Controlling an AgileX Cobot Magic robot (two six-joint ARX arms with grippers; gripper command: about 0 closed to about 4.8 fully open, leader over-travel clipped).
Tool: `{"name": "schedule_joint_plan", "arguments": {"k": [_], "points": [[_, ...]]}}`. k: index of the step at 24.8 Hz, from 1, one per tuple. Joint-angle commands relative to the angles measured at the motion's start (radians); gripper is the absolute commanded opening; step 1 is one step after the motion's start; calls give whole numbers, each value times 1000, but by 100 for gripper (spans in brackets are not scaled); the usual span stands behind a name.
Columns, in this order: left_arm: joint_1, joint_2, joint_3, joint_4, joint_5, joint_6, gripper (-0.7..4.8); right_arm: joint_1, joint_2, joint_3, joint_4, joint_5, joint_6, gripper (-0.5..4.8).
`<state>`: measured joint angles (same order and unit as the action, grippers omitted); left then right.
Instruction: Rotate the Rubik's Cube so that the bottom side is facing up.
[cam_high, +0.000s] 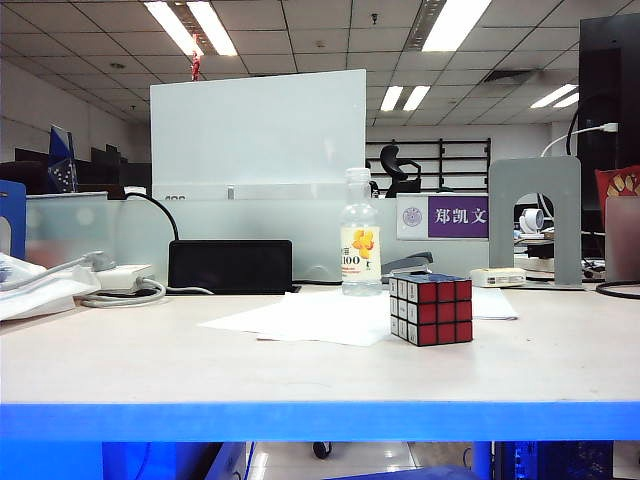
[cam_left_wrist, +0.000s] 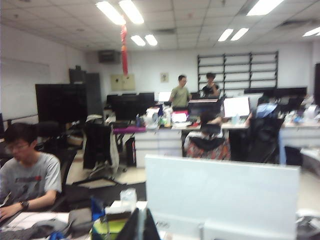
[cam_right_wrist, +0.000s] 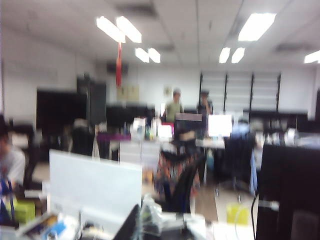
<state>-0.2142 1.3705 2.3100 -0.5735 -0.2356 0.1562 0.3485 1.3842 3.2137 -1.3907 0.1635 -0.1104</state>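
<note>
The Rubik's Cube (cam_high: 432, 310) stands on the table right of centre, touching the edge of a sheet of white paper. Its red face is toward the exterior camera and the white marked face is on its left. The face turned up shows only as a thin bluish strip (cam_high: 428, 279), by its colour the bottom side. Neither arm appears in the exterior view. My left gripper (cam_left_wrist: 142, 227) is raised and level, its two dark fingers close together with nothing between them. My right gripper (cam_right_wrist: 136, 226) is also raised and blurred, and only one dark finger shows clearly. Neither wrist view shows the cube.
A drink bottle (cam_high: 360, 247) stands behind the cube. A black box (cam_high: 230, 266), cables (cam_high: 120, 292), a white board (cam_high: 258, 130) and a grey bracket (cam_high: 535, 215) line the back. White paper (cam_high: 300, 318) lies mid-table.
</note>
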Motion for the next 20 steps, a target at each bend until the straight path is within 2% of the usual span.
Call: {"name": "schedule_joint_plan", "arguments": {"k": [1,2,3,6,8,9,11,14,15,17,19,20], "points": [[125,1,-89,25,134,-123,-5,1,-103,0,4,15,12,-8],[172,-3,-107,-22,194,-195,-5,1,-135,0,3,15,35,-8],[205,-7,-118,-64,242,-220,-5,1,-170,0,3,14,59,-8],[216,-70,-155,-93,315,-143,-5,-3,-260,-6,2,17,58,-8],[216,-138,-163,-50,316,-143,-5,-11,-320,-65,2,68,37,-8],[216,-177,-163,-23,315,-175,-5,-9,-341,-116,2,102,14,-8],[216,-247,-162,10,319,-214,-5,5,-382,-295,2,130,-9,-7],[216,-357,-163,-51,339,-200,-5,72,-412,-680,3,104,9,-8],[216,-387,-163,-96,345,-187,-5,80,-421,-781,4,63,7,-8],[216,-454,-163,-239,307,-98,-5,90,-464,-1019,67,-21,6,-8],[216,-515,-174,-367,269,-58,-5,89,-557,-1292,218,-58,12,-8],[216,-552,-194,-410,245,-64,-5,88,-624,-1444,311,-62,29,-8]]}}
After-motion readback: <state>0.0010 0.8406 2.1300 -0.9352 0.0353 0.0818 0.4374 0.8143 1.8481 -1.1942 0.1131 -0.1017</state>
